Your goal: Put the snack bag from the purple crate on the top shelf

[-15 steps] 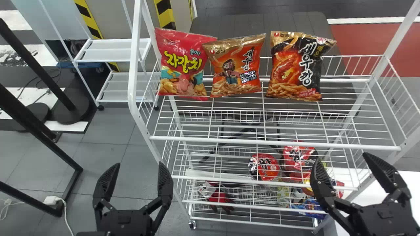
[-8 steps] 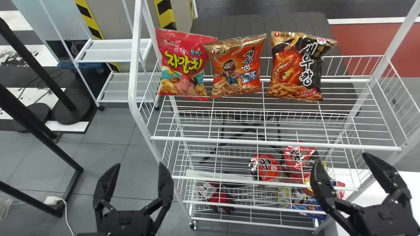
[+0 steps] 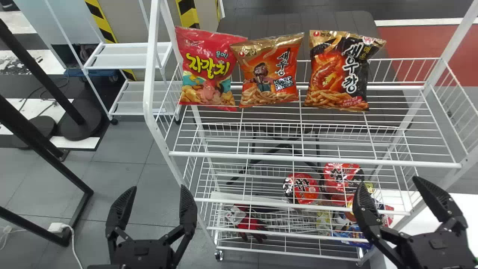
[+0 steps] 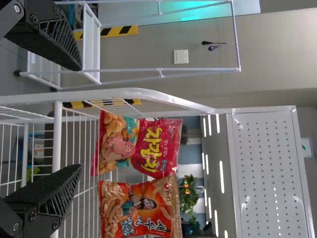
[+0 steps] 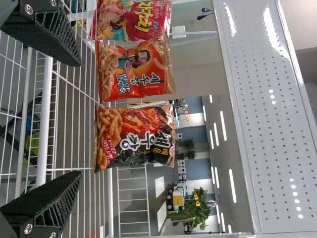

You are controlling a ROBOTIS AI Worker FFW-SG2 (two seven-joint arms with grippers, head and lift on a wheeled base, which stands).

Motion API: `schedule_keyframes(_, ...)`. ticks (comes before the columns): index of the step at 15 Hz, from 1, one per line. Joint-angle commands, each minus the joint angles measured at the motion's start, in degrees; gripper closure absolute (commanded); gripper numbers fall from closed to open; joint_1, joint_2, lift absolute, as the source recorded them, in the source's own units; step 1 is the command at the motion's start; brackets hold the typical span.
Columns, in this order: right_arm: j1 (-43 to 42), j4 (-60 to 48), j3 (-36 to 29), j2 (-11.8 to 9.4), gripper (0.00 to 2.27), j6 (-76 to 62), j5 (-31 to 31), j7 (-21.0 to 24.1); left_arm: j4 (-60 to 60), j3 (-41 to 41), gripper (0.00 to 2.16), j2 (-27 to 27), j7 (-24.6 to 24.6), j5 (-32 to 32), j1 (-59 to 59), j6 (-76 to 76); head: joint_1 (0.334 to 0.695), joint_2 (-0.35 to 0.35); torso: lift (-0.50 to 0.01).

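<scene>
My left gripper stands open and empty at the lower left of the head view, in front of the rack's left side. My right gripper is open and empty at the lower right, before the rack's right side. Three snack bags stand upright in a row at the back of the top shelf: a red-pink bag, an orange bag and a black-orange bag. The left wrist view has the left gripper and the red-pink bag; the right wrist view has the right gripper and the black-orange bag.
On lower shelves lie red cup packages, red gloves and a blue package. A white rack post rises on the left. Black stands are farther left, and a white surface lies at the right.
In the head view the rack's top shelf and its bags appear slightly higher and larger than before. Both grippers keep their place and stay open.
</scene>
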State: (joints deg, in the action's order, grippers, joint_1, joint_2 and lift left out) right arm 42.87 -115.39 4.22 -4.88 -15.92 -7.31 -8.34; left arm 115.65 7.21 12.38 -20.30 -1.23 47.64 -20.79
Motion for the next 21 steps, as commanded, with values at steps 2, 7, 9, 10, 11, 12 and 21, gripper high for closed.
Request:
schedule_keyframes(2, -0.15, -0.01, 0.0, 0.05, 0.01, 0.59, -0.08, 0.17, 0.02, -0.01, 0.12, -0.08, 0.0, 0.0, -0.09, 0.01, 0.695, 0.121, -0.034)
schedule_keyframes(7, -0.24, -0.01, -0.09, 0.05, 0.01, 0.59, -0.08, 0.26, -0.16, -0.01, 0.12, -0.08, 0.09, 0.0, -0.44, 0.01, 0.695, 0.119, -0.053)
schedule_keyframes(9, -0.33, -0.01, -0.09, 0.05, 0.01, 0.59, -0.08, 0.26, -0.25, -0.01, 0.12, -0.08, 0.09, 0.0, -0.44, 0.19, 0.695, 0.118, -0.061)
schedule_keyframes(10, -0.33, -0.01, -0.09, 0.05, 0.01, 0.76, -0.08, 0.26, -0.34, -0.01, 0.12, -0.08, 0.09, 0.0, -0.53, 0.19, 0.695, 0.118, -0.065)
schedule_keyframes(11, -0.42, -0.01, -0.09, 0.14, 0.01, 0.94, -0.08, 0.26, -0.34, -0.01, 0.12, -0.08, 0.09, 0.0, -0.62, 0.19, 0.695, 0.117, -0.07)
schedule_keyframes(12, -0.42, -0.01, -0.09, 0.14, 0.01, 1.12, -0.08, 0.26, -0.42, -0.01, 0.12, -0.08, 0.09, 0.0, -0.7, 0.19, 0.695, 0.117, -0.073)
schedule_keyframes(21, -0.42, -0.01, -0.09, 0.14, 0.01, 1.29, 0.1, 0.26, -0.51, -0.09, 0.12, -0.08, 0.09, 0.18, -0.88, 0.19, 0.695, 0.119, -0.109)
